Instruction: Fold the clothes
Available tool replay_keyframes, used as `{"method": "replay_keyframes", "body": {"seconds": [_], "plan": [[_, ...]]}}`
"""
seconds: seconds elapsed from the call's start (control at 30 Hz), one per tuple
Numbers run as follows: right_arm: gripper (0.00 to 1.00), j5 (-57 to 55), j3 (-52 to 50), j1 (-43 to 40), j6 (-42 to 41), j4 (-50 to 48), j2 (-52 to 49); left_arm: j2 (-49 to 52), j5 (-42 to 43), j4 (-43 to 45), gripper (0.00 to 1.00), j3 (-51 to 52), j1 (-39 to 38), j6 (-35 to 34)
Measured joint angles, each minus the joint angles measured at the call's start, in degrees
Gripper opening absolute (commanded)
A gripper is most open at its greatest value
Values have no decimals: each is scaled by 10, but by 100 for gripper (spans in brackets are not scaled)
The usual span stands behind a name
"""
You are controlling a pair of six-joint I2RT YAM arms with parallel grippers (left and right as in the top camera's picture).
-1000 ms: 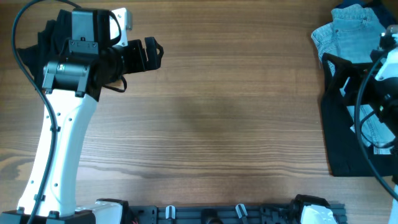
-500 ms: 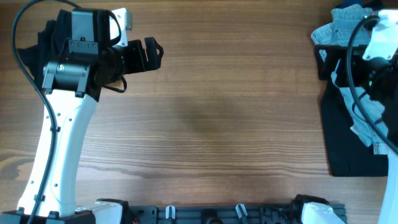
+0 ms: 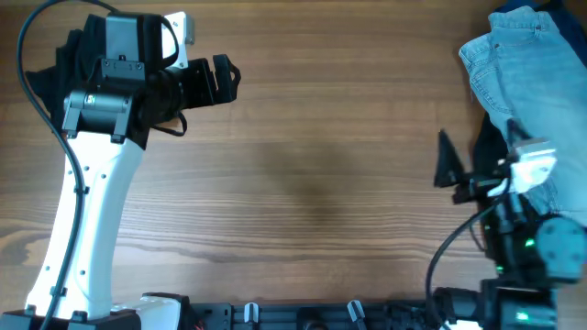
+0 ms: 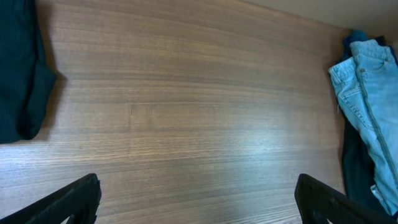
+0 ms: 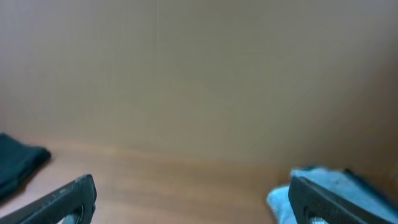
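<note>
Overhead: wooden table [image 3: 321, 183], mostly bare in the middle. Left arm sits at the upper left, left gripper [image 3: 227, 79] pointing right, jaws spread, nothing between them. The black shorts [image 3: 48, 75] lie as a dark bundle at the far upper-left corner, largely hidden under the left arm's wrist; the fold can't be judged from here. Right arm is at the lower right, right gripper [image 3: 464, 163] pointing up and left over bare wood, jaws apart, empty. Light-blue jeans [image 3: 525, 60] are crumpled at the upper-right corner, well apart from the shorts. Left wrist: both fingertips [image 4: 74, 198] at the bottom corners, wide apart, only bare wood between them. Black shorts [image 4: 18, 68] at the left edge, flat on the table, clear of the fingers. Jeans [image 4: 367, 99] at the right edge, lying on top of a dark garment [image 4: 353, 177]. Right wrist: blurry view, fingertips [image 5: 65, 198] at the bottom corners, spread wide, holding nothing. A black bit of cloth [image 5: 18, 165] at the left edge is likely the shorts, but it is too blurred to confirm. Light-blue fabric [image 5: 311, 186] at the lower right, plain beige wall [image 5: 199, 74] behind.
</note>
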State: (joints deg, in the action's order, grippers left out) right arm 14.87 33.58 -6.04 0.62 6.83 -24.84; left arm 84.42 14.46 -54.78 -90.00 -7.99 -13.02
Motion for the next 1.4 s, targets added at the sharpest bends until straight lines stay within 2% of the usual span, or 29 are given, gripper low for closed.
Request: {"method": "replay_keyframes", "body": {"seconds": [0.17, 0.43, 0.77, 1.4], "plan": [[100, -10, -168, 36, -23, -101, 90, 0, 0, 0, 100, 0, 0, 0], [100, -26, -301, 56, -45, -109, 189, 0, 0, 0, 100, 0, 0, 0], [100, -51, -332, 57, -45, -73, 237, 0, 0, 0, 100, 0, 0, 0], [100, -53, -332, 63, -45, -73, 237, 0, 0, 0, 100, 0, 0, 0]]}}
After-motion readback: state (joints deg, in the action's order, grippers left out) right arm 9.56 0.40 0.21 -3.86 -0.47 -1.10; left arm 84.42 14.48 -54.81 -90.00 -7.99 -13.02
